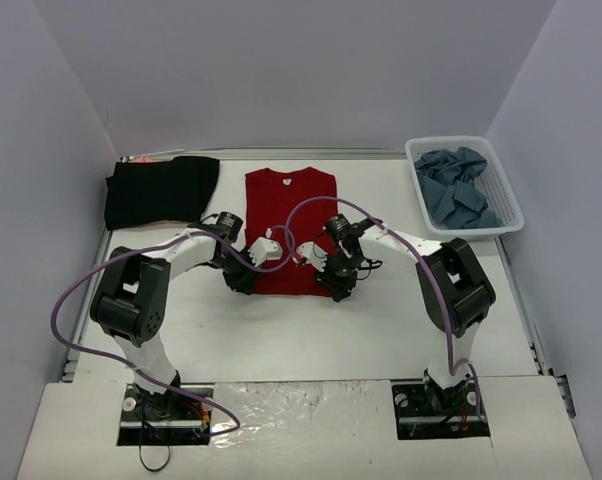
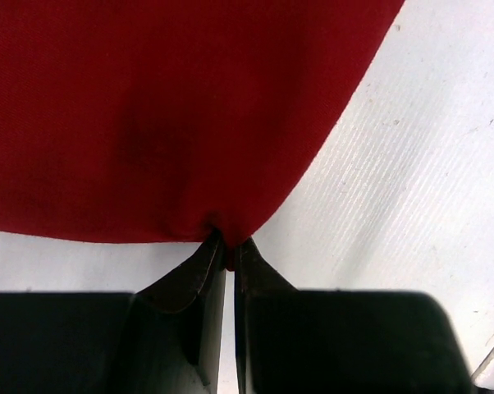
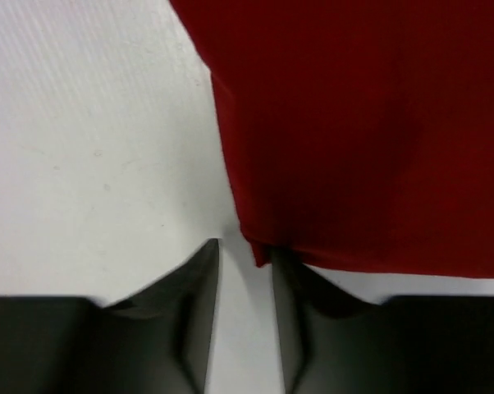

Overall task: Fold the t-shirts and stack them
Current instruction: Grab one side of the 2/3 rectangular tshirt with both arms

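Though flat, t-shirt (image 2: 189, 107) in left claw (image 2: 228, 243)

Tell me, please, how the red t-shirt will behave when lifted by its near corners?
Probably floppy: the red t-shirt puckers where the left gripper pinches its hem, so the rest should sag. Likely light, lying thin and flat on the table. Lifting one corner alone may drag it askew; the right gripper is open at the other.

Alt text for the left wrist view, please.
Left gripper pinched shut on the hem of the red shirt, at its corner. The shirt fills the upper frame; white table shows right and below.
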Controlling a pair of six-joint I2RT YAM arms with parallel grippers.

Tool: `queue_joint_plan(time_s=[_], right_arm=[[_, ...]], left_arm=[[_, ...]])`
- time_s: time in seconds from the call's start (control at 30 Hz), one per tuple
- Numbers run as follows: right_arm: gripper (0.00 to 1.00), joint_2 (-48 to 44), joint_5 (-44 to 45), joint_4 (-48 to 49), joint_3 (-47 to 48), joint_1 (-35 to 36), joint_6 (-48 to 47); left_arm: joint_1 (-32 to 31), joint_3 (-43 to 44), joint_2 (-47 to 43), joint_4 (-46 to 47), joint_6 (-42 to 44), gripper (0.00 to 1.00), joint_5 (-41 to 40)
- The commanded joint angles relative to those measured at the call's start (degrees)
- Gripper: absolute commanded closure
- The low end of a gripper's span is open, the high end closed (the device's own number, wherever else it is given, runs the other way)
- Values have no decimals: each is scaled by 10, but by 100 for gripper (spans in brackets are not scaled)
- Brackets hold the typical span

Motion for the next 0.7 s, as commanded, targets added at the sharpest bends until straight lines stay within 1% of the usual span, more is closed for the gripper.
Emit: queue_joint_plan(time_s=[0.0, 0.03, 0.13, 0.27, 0.33, 0.67], right_arm=[[82, 29, 48, 7, -15, 8, 17], [94, 32, 51, 7, -16, 8, 20], [100, 32, 59, 8, -21, 9, 22], [100, 15, 67, 4, -23, 9, 33], [100, -8, 64, -11, -19, 9, 34], [100, -161, 29, -119, 1, 11, 30]], left_arm=[[0, 17, 1, -36, 24, 98, 36], [3, 20, 1, -38, 25, 98, 42], [7, 26, -3, -48, 27, 98, 49], [12, 36, -12, -68, 34, 98, 49], [12, 43, -22, -83, 43, 98, 47], [13, 86, -118, -260, 107, 98, 60]])
